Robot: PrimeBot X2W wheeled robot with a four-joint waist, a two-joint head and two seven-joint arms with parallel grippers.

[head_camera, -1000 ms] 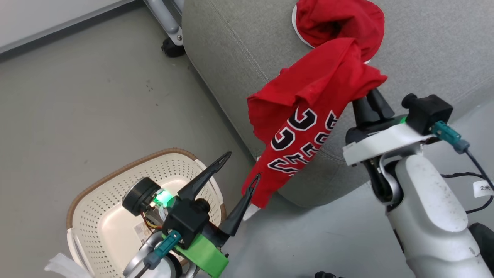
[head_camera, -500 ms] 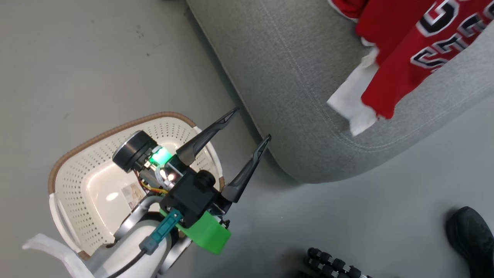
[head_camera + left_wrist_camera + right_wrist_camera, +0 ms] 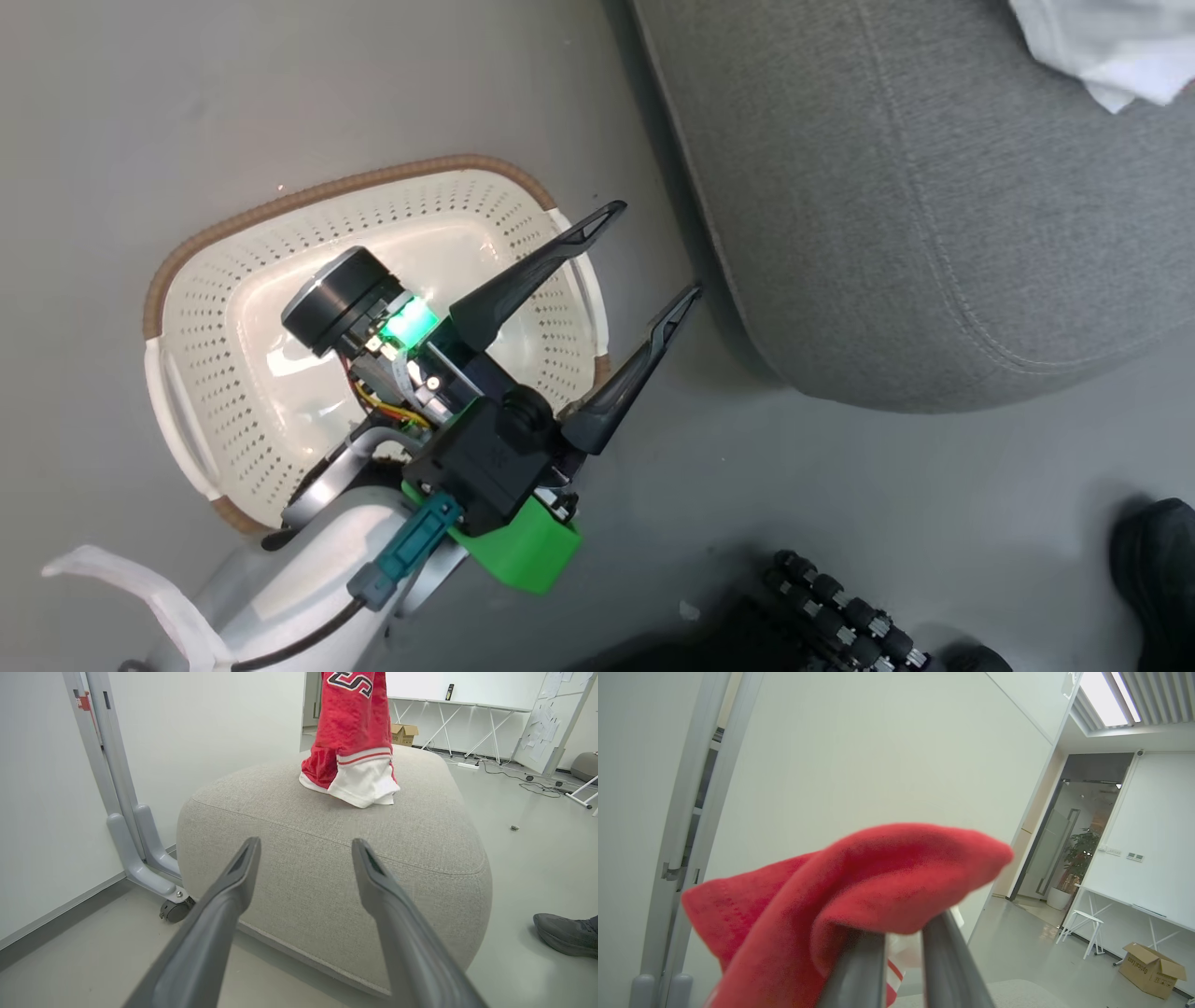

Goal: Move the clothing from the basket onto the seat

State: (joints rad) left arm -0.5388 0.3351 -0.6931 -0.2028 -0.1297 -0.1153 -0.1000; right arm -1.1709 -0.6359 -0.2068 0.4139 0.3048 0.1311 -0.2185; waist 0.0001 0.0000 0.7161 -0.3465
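The cream basket (image 3: 187, 280) stands on the floor at the left, and what shows of its inside is bare plastic. My left gripper (image 3: 649, 254) hangs open over its right rim, holding nothing. It points at the grey seat (image 3: 327, 868). Red clothing (image 3: 355, 732) with a white hem hangs from above, its lower end resting on the seat top. In the head view a white piece of the clothing (image 3: 1111, 56) lies on the seat (image 3: 934, 233). My right gripper (image 3: 903, 933) is shut on the red clothing (image 3: 859, 882), which drapes over its fingertips.
A grey wheeled stand leg (image 3: 140, 858) sits by the wall left of the seat. A person's dark shoe (image 3: 1158, 560) is on the floor at the lower right, and a black ribbed object (image 3: 840, 616) lies near the bottom edge.
The head camera has swung, so the basket now sits higher in its view. The lifted red jersey and my right arm have gone out of that view. My left gripper stays open.
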